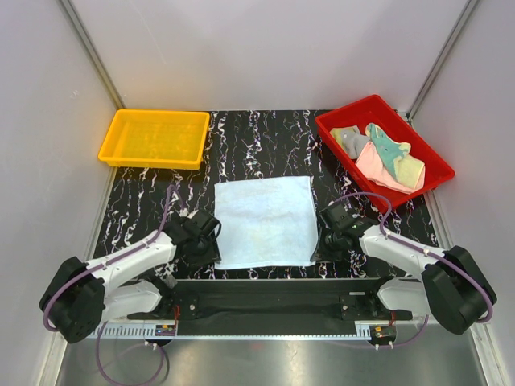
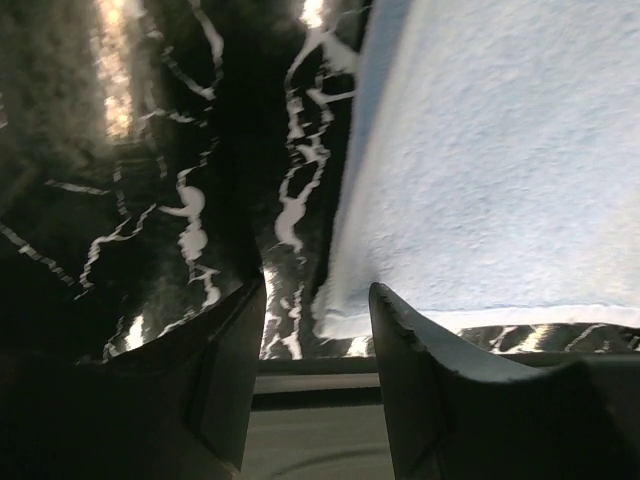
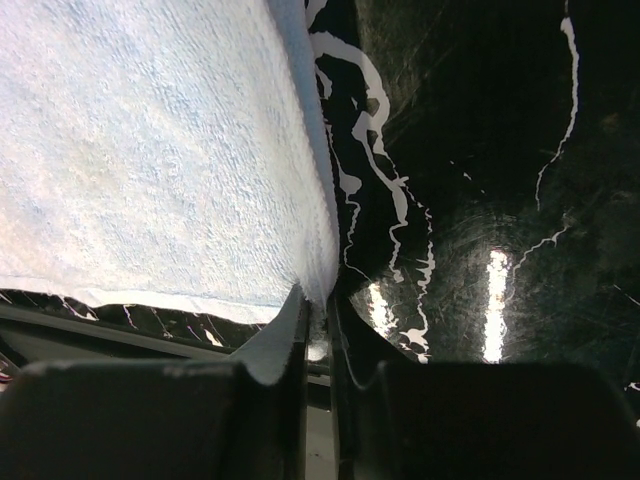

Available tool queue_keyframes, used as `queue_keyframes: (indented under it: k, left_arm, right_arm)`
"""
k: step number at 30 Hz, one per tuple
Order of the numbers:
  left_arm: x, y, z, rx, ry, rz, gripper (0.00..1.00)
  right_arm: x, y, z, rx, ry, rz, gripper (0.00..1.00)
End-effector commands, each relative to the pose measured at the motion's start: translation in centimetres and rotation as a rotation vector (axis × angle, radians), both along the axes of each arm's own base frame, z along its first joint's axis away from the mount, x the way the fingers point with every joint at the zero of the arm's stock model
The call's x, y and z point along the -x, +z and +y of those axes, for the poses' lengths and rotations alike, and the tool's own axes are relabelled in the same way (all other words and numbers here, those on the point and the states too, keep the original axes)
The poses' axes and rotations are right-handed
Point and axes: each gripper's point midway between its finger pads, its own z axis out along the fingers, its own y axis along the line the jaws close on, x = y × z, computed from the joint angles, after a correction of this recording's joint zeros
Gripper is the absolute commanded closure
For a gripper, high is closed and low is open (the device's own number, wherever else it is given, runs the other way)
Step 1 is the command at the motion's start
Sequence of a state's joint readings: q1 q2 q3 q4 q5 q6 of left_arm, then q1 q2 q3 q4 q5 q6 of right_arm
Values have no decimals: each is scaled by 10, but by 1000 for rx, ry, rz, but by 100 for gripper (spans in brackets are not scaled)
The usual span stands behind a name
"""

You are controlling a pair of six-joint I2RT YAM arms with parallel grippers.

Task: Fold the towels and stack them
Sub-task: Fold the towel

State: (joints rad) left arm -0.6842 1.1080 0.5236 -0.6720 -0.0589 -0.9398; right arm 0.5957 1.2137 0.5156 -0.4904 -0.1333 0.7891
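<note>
Two grippers at the near corners of a spread light blue towel (image 1: 265, 221).
Top view: the towel lies flat on the marbled table (image 1: 265, 137) between the left gripper (image 1: 214, 240) and the right gripper (image 1: 323, 238), each just beside an edge; their fingertips are too small to read. Beyond the right gripper a red bin (image 1: 378, 103) holds crumpled towels (image 1: 385, 153) in pink, teal, yellow and grey, partly covering one another; beyond the left gripper stands a yellow bin (image 1: 113, 153). Left wrist view: left gripper (image 2: 320, 300) with jaws well apart, the towel (image 2: 500, 170) corner just ahead of the gap, nearer the right finger. Right wrist view: right gripper (image 3: 320, 300) drawn to a thin slit at the towel (image 3: 150, 150) corner; one finger covers that edge, so whether cloth is caught cannot be told.
</note>
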Motion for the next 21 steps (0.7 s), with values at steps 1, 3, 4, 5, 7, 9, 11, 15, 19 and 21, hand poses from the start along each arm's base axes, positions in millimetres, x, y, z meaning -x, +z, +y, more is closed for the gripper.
queue_keyframes:
  k: [1, 3, 4, 5, 7, 9, 11, 15, 19, 21]
  left_arm:
    - [3, 7, 15, -87, 42, 11, 49]
    - [9, 2, 16, -87, 51, 31, 49]
    - [13, 0, 15, -74, 48, 42, 49]
    - [15, -2, 13, -60, 49, 47, 49]
    - [17, -9, 5, -7, 51, 51, 49]
    - [14, -12, -4, 40, 56, 42, 49]
    - [18, -17, -5, 44, 56, 62, 49]
    - [23, -23, 0, 20, 62, 87, 52]
    - [29, -28, 5, 1, 68, 107, 57]
    - [31, -28, 5, 0, 70, 110, 59]
  right_arm:
    - [-3, -1, -1, 14, 2, -26, 91]
    - [-3, 1, 1, 4, 9, -29, 92]
    - [-5, 2, 2, -1, 11, -37, 92]
    - [-5, 2, 3, -4, 11, -40, 92]
    - [-6, 1, 3, -9, 14, -48, 92]
    - [-6, 1, 5, -19, 22, -51, 92]
    - [-5, 0, 6, -25, 29, -49, 93]
    - [-4, 0, 7, -29, 34, -47, 93]
    - [-5, 2, 6, -30, 29, -51, 94]
    - [-5, 3, 6, -30, 25, -54, 94]
